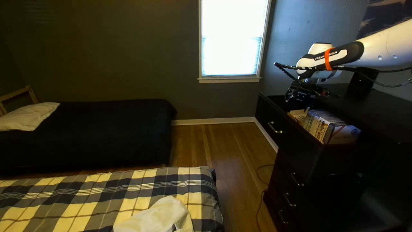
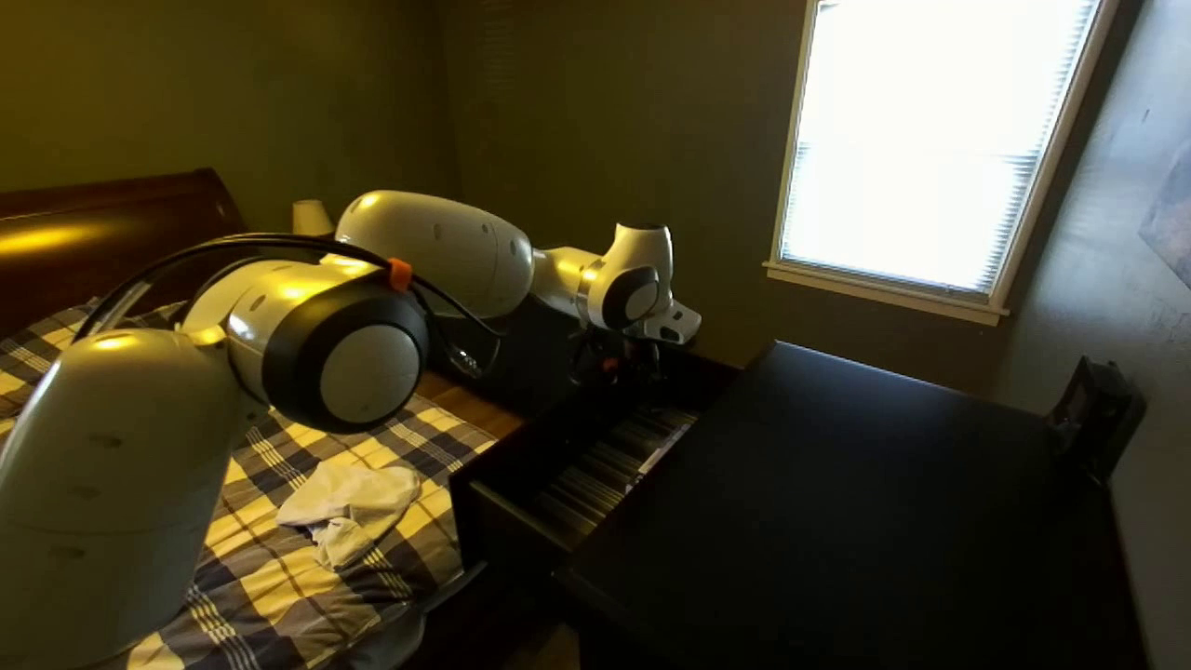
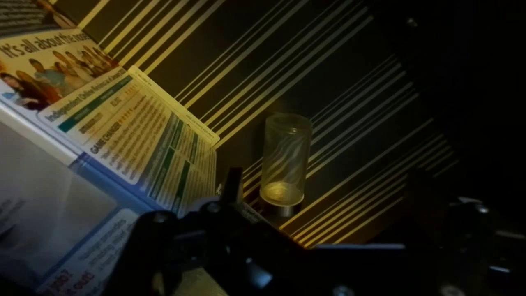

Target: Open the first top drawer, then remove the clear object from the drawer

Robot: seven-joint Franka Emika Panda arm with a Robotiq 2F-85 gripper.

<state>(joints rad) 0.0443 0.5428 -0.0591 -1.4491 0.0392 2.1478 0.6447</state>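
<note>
The first top drawer (image 1: pixel 296 141) of the dark dresser stands pulled open in both exterior views; its side rim also shows in an exterior view (image 2: pixel 521 510). In the wrist view a clear cylinder (image 3: pixel 286 158) with a pale round end is on the striped drawer bottom. It does not show in the exterior views. My gripper (image 3: pixel 328 179) is open and empty, with one dark finger left of the cylinder and the other, barely lit, to the right. The cylinder appears beyond and between the fingertips, nearer the left one. In an exterior view my gripper (image 1: pixel 298 102) hangs over the drawer's far end.
Packed boxes or cases (image 1: pixel 325 125) fill the drawer's nearer part; printed covers (image 3: pixel 123 123) lie close to the left finger. The dresser top (image 2: pixel 837 484) borders the drawer, with a small dark device (image 2: pixel 1098 419) on it. A plaid bed (image 1: pixel 106 196) stands nearby.
</note>
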